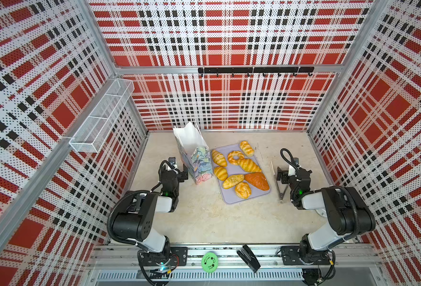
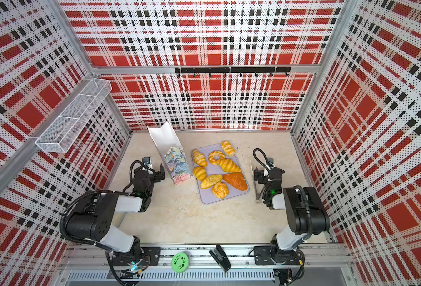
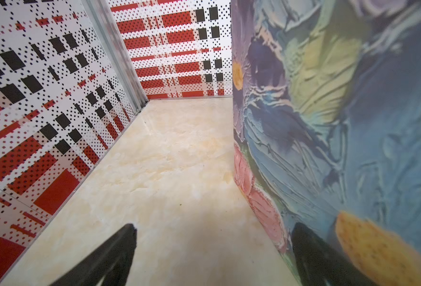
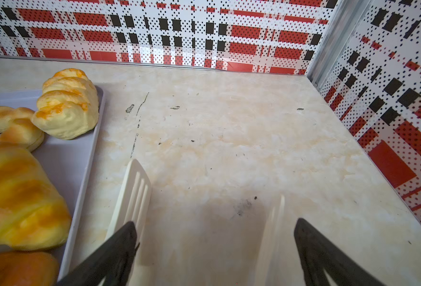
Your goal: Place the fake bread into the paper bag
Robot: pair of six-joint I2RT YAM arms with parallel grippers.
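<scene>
The fake bread [image 1: 239, 170] [image 2: 218, 170] lies as several golden pieces and one darker loaf [image 1: 257, 181] on a lavender tray [image 1: 231, 198]. Left of the tray the flower-print paper bag [image 1: 197, 158] [image 2: 177, 161] stands upright with its mouth open. My left gripper [image 1: 182, 173] [image 3: 214, 225] is open low beside the bag [image 3: 340, 123], with one fingertip just short of its printed face. My right gripper [image 1: 278, 174] [image 4: 215, 221] is open right of the tray, straddling white-tipped tongs [image 1: 279, 189] [image 4: 135, 188] that lie on the table. A striped bun [image 4: 68, 104] and a croissant [image 4: 14, 195] show in the right wrist view.
A black stapler [image 1: 249, 257] and a green disc [image 1: 209, 262] lie on the front rail. A white wire basket [image 1: 100, 116] hangs on the left wall. A black hook rail [image 1: 254, 70] runs along the back wall. Plaid walls enclose the beige table.
</scene>
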